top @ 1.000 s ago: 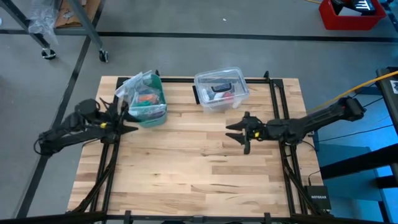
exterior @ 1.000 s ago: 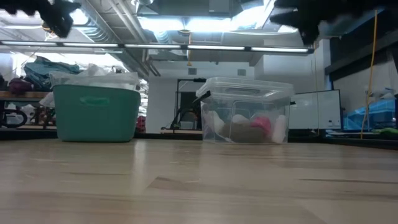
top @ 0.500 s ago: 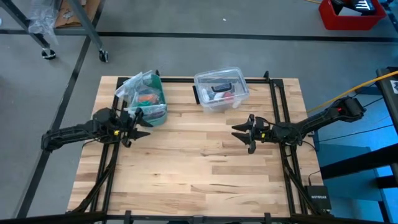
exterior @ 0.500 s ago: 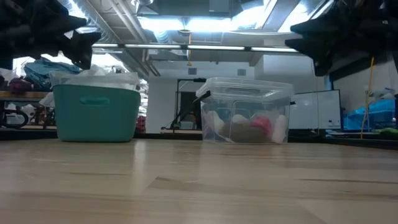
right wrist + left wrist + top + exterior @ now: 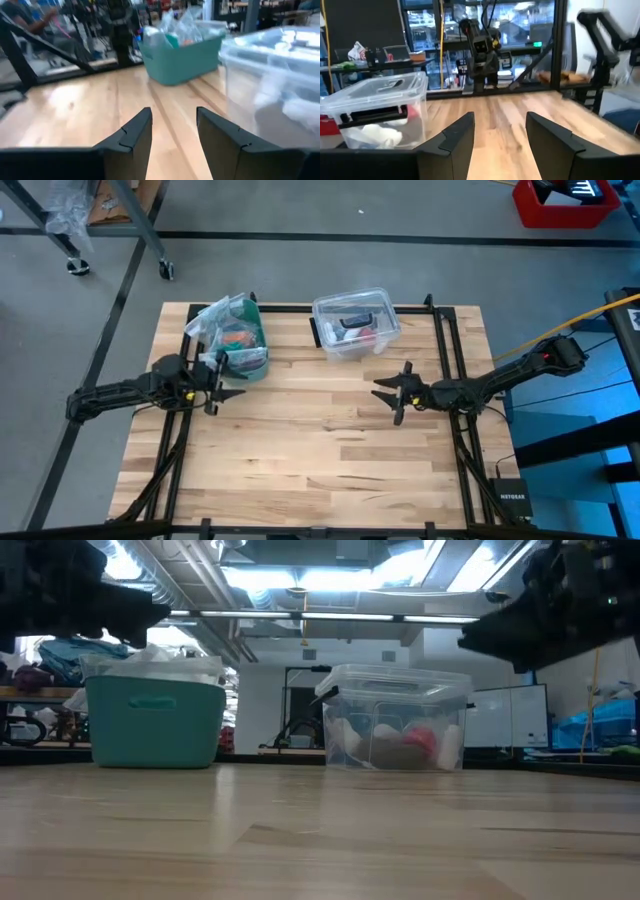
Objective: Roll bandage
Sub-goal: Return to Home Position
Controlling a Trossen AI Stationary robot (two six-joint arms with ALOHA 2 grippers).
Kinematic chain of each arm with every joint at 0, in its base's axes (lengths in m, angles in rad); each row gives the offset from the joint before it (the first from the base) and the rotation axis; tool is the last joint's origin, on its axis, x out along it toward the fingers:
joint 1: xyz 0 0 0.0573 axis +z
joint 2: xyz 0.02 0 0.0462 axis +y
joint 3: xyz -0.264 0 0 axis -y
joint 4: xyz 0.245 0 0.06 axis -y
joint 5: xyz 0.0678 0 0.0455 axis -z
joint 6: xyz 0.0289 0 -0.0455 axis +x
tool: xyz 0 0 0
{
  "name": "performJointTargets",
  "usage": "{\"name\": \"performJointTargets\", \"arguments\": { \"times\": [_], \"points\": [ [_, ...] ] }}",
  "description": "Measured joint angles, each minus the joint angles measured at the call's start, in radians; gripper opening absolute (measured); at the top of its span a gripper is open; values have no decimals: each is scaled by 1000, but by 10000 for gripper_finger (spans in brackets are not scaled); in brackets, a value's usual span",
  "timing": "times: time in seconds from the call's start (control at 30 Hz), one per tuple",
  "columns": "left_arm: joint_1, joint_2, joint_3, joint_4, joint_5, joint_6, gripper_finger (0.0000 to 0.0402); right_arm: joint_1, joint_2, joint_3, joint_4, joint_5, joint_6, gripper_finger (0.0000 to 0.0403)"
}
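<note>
The bandage does not show as a thing of its own in any view. My left gripper hovers level over the table's left part, just in front of a teal bin. It is open and holds nothing; its two fingers point toward the table's right side. My right gripper hovers level over the right part of the table, in front of a clear lidded box. It is open and empty too, and its fingers point toward the table's left side.
The teal bin at the back left holds clear plastic bags with orange and teal contents. The clear box at the back middle holds white, dark and red items. Black frame rails run along the table's sides. Bare wood lies between the grippers.
Both grippers have come down toward the table, most of it in the first half second, and now point level. My left gripper has also moved a little toward the table's right edge and rolled somewhat. Both stay open.
</note>
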Motion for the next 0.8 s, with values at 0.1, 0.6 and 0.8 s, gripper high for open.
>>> {"name": "performJointTargets", "arguments": {
  "times": [0.1, 0.6, 0.8],
  "points": [
    [0, 0, 0, -38, -1, 40, 169, 0, 1, 0, -65, 21, 7, 158],
    [0, 0, 0, -62, -2, 30, 169, 0, 0, 0, -227, 98, 106, 158],
    [0, 0, 0, -62, -2, 30, 169, 0, 0, 0, -220, 78, 107, 158]
  ]
}}
